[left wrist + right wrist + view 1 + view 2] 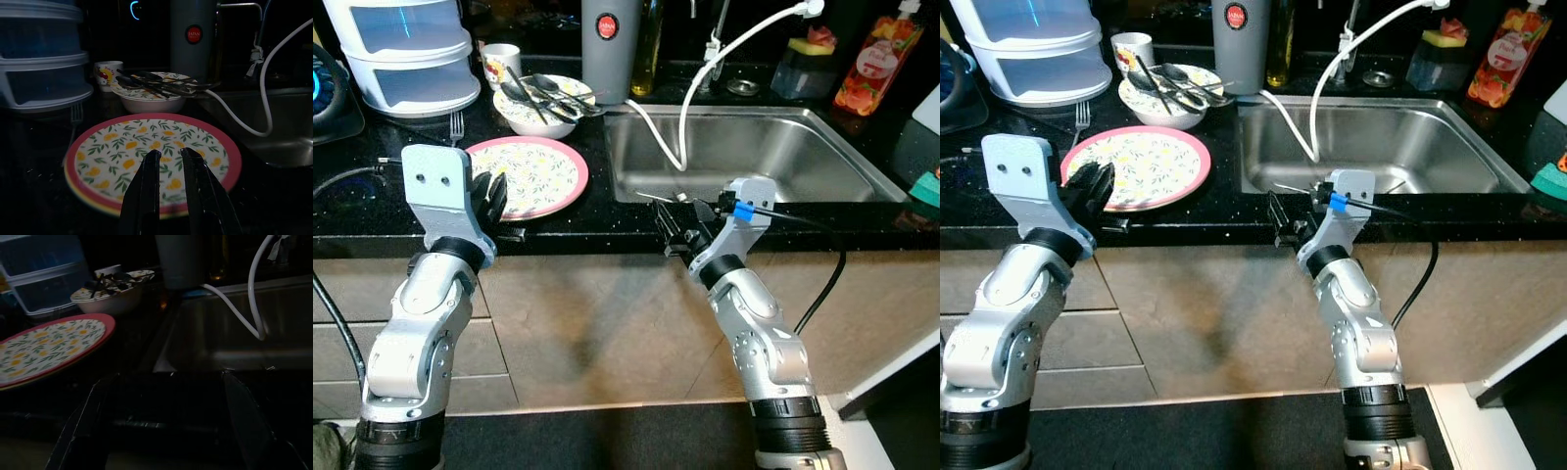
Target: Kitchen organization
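Note:
A floral plate with a pink rim (543, 174) lies on the black counter (372, 211), left of the steel sink (754, 147). Behind it stands a floral bowl (543, 110) holding several spoons and other cutlery, with a small mug (499, 61) and a fork (456, 125) nearby. My left gripper (494, 196) hovers over the plate's near edge; in the left wrist view its fingers (146, 181) are close together with nothing between them. My right gripper (675, 225) is open at the counter's front edge, by the sink's near left corner.
A white hose (690, 108) loops from the tap into the sink. A grey tumbler (610, 44) and stacked plastic containers (406, 54) stand at the back. An orange bottle (876, 64) and a sponge holder (808, 59) sit behind the sink. Below the counter are cabinet fronts.

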